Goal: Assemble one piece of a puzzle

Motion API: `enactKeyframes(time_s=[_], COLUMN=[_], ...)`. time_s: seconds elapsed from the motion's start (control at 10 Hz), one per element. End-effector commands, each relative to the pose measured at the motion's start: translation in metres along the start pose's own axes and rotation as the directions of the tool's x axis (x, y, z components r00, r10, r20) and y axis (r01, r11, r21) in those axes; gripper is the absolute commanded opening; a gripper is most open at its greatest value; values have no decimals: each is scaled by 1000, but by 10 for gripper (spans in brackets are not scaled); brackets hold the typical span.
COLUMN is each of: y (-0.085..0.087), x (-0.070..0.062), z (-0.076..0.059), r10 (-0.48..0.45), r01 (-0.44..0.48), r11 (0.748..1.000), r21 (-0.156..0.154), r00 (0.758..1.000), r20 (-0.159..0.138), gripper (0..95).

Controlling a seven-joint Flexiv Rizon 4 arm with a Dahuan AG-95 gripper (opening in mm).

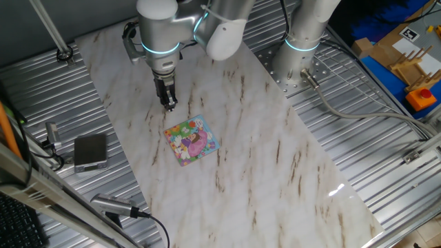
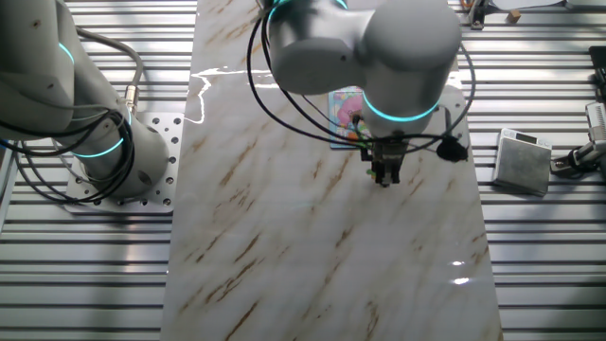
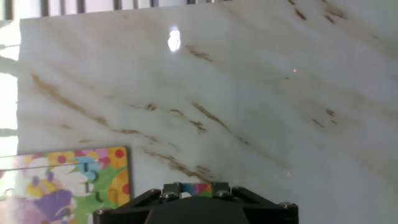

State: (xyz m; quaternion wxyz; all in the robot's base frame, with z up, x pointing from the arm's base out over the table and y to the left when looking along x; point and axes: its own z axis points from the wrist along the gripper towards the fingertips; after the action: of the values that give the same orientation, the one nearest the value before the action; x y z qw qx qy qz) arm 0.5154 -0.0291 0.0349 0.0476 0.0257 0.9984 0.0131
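Note:
The puzzle (image 1: 192, 140) is a small square board with a pink, purple, yellow and green cartoon picture. It lies flat on the marble tabletop (image 1: 262, 158). My gripper (image 1: 169, 105) points down just above the table, a little beyond the board's far left corner. In the other fixed view the gripper (image 2: 384, 177) hangs beside the puzzle (image 2: 343, 106), which the arm partly hides. In the hand view the gripper (image 3: 196, 186) is shut on the piece (image 3: 202, 188), a tiny tab of mostly green with some pink and orange. The puzzle (image 3: 68, 180) lies at the lower left.
A grey box (image 1: 90, 151) sits on the ribbed metal surface left of the marble; it also shows in the other fixed view (image 2: 524, 161). The arm's base (image 1: 303, 48) stands at the marble's far right edge. Cardboard and blue items (image 1: 406, 55) lie far right.

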Motion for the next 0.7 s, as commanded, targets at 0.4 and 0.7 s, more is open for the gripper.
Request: enactKeyframes(time_s=[0.4, 0.7], y=[15, 23], x=[-2, -4], z=[-12, -18], r10=[-36, -41], r01=[36, 41], r11=[999, 999], r21=[-4, -5], r00=[999, 999], r20=[-1, -1], gripper=[0, 0])
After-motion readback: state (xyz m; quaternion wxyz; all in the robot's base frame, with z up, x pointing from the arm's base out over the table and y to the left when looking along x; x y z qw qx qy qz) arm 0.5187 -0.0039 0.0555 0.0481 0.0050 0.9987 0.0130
